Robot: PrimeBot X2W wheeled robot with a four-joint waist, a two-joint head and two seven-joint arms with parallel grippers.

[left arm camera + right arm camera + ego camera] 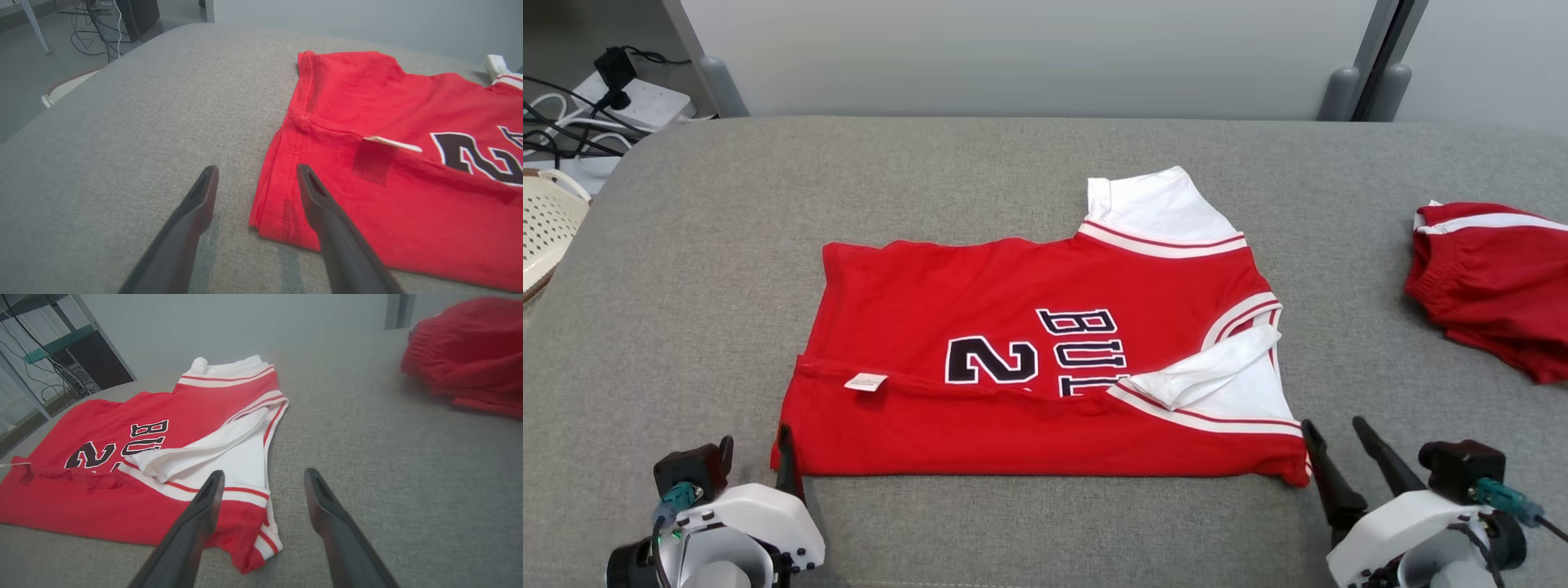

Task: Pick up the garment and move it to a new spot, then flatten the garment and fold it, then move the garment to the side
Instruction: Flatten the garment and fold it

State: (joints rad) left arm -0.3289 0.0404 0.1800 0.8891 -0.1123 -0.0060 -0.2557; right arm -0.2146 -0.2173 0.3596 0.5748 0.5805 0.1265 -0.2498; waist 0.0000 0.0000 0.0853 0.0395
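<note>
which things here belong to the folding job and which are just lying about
Job: red jersey, part folded on the grey surface.
Lying about: red shorts, white basket, power strip with cables.

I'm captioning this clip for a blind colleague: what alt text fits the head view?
A red jersey with white sleeves lies flat on a grey cloth surface, its near edge folded over part of the black lettering. The robot's left jaws and right jaws stand open at its two near corners. A second red garment lies at the right edge.
</note>
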